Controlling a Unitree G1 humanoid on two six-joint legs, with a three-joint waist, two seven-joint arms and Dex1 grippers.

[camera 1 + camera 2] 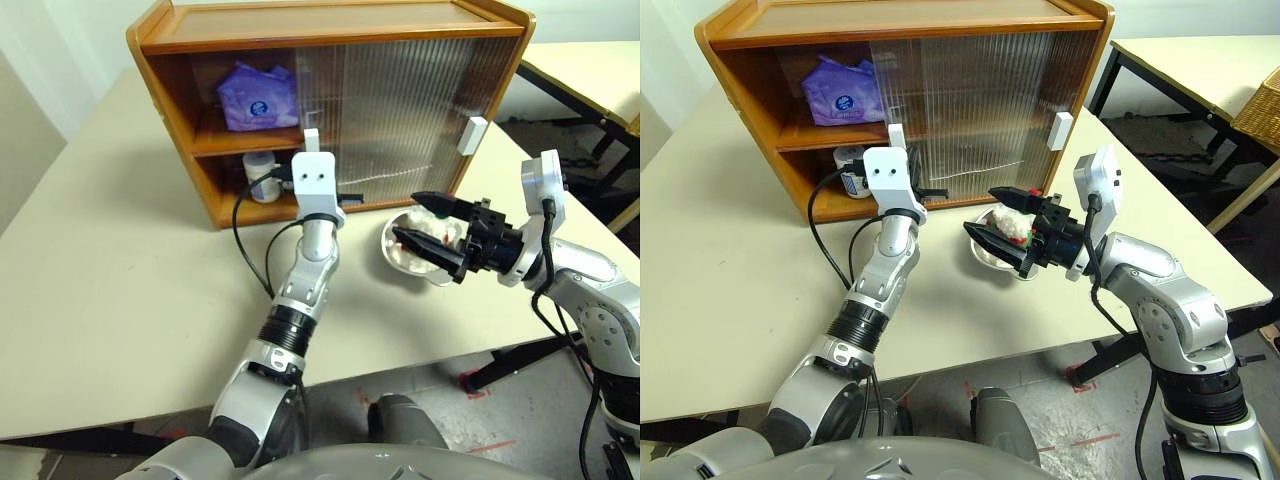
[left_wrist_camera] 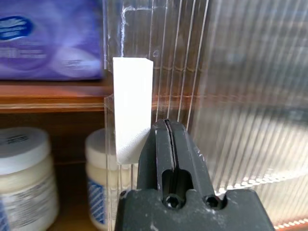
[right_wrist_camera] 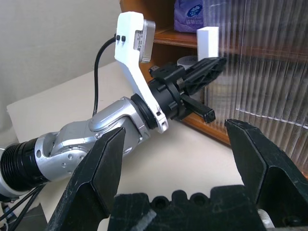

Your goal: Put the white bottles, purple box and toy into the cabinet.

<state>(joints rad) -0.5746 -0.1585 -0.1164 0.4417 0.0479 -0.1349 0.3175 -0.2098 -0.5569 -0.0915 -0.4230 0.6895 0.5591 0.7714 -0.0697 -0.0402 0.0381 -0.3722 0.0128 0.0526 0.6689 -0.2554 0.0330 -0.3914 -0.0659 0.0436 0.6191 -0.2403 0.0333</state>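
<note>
Hovering wide open at centre right of the head views, the right gripper [image 1: 428, 232] holds nothing above the steel bowl [image 1: 392, 250] with the toy [image 1: 1012, 226], and a low or off-centre closing could tip that bowl rather than catch the plush. Just beyond, the left gripper [image 2: 168, 144], shut and empty, has its tips against the white handle [image 2: 132, 108] of the sliding door [image 1: 400, 90]; a push from here could slip off the handle. Farthest back, the left wrist view shows both white bottles [image 2: 21, 178] on the cabinet [image 1: 170, 45] lower shelf under the purple box [image 1: 258, 97], whereas the head views show one.
</note>
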